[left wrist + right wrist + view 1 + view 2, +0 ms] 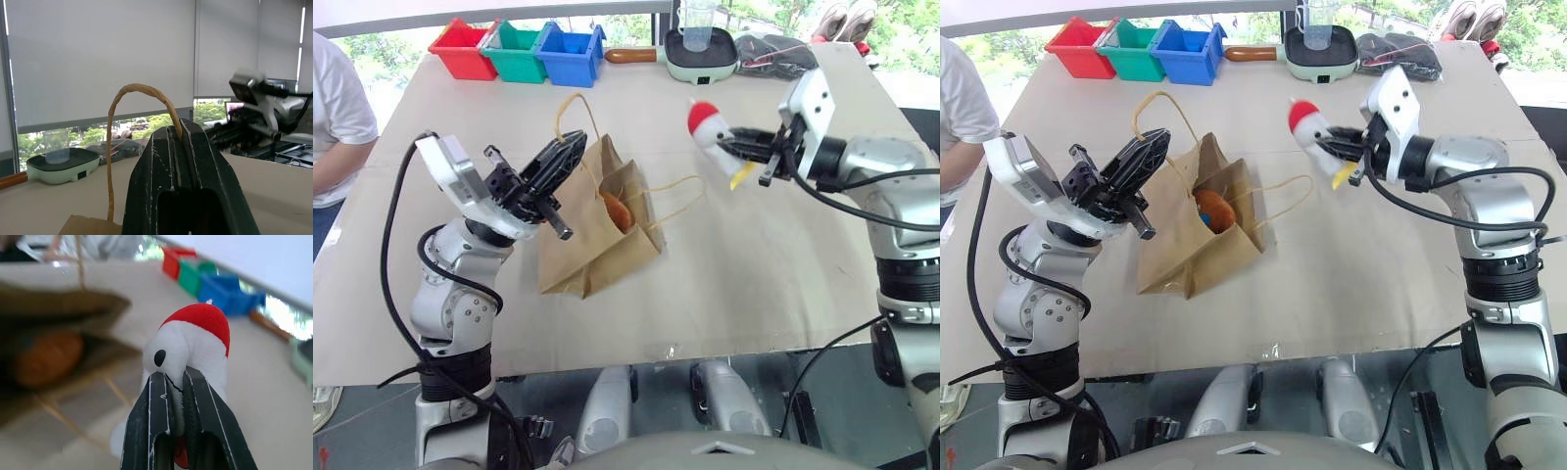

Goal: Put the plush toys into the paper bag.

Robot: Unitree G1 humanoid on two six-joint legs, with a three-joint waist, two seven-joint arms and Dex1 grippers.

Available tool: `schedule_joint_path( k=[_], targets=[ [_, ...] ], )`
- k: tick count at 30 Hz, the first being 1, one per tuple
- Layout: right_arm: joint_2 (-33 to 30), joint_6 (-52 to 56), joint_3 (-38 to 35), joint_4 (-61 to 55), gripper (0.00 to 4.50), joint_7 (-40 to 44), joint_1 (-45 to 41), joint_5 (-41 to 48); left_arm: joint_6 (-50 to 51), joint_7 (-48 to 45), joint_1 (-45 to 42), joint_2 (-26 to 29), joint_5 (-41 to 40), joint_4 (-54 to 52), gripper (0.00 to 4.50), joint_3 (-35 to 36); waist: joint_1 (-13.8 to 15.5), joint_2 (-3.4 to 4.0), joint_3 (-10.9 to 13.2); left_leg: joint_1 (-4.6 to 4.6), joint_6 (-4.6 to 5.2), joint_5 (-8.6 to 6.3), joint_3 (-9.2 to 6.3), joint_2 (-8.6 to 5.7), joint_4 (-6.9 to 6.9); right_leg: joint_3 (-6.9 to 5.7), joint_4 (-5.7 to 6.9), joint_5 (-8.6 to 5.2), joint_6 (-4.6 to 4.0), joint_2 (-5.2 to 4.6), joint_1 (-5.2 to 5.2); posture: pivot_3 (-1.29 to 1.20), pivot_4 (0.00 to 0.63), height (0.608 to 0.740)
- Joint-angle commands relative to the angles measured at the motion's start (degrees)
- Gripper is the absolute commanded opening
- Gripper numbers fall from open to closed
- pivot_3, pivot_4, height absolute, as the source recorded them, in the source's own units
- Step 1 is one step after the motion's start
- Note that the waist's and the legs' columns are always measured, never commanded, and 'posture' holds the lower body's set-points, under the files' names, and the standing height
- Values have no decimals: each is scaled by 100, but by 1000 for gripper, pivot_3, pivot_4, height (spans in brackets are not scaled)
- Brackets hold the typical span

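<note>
The brown paper bag (592, 235) stands mid-table with its mouth held open. My left gripper (574, 144) is shut on one cord handle (137, 90) and holds it up. A brown plush toy (619, 211) lies inside the bag, partly hidden by the bag's wall. To the right of the bag, above the table, my right gripper (732, 147) is shut on the white plush toy (708, 123) with its red cap. The right wrist view shows the fingers pinching this white toy (195, 342) below its face, with the bag's mouth beyond it. The bag's other handle (680, 201) sticks out to the right above the table.
Red (463, 49), green (514, 51) and blue (570, 54) bins line the far edge. Beside them are a pale green electric pan (701, 61) holding a clear cup and a dark cloth (773, 54). A person in white (333, 117) sits at the left.
</note>
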Motion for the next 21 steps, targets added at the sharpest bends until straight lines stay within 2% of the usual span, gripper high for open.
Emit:
schedule_joint_path(
  k=[1,5,8,12,16,19,21],
  targets=[
    [239,-520,937,-154,58,144,-337,-447,-17,-71,-267,-9,-77,48,0,-66,2,-1,0,1,0,0,0,0,0,0,2,0,0,0,0,0,150,740],
    [456,-1330,1981,452,58,833,-544,-940,-55,-97,-416,-49,-15,148,0,-152,17,-1,0,-2,0,0,0,-1,2,-2,0,0,0,-1,0,0,150,740],
    [827,-2006,2438,1027,58,1216,-845,-1137,-77,-125,-440,-75,41,134,0,-262,15,-2,1,-5,0,0,0,-4,3,-3,-5,0,0,-5,0,0,150,740],
    [1413,-2837,2762,1901,58,1368,-1183,-1464,-95,-144,-376,-136,115,44,0,-404,-6,-1,1,-2,-1,0,-4,-1,1,-6,-3,0,0,-2,-1,0,150,740],
    [2169,-3419,2804,3073,58,1130,-1453,-1731,-229,-27,-214,-229,318,-69,0,-505,-1,-1,1,0,-1,1,-6,0,-1,-8,-1,0,-1,-2,-1,0,150,740],
    [2393,-3630,2572,3462,876,1099,-1388,-1679,-333,136,-11,-296,478,-191,0,-477,39,-2,1,-1,-2,1,-6,-1,-1,-10,-1,1,-1,-5,-1,0,150,740],
    [2396,-3812,2458,3421,1868,940,-1282,-1724,-408,162,148,-316,478,-286,0,-443,56,-2,1,-3,-2,1,-6,-4,0,-11,-2,1,-1,-9,-1,0,150,740]
  ],
)
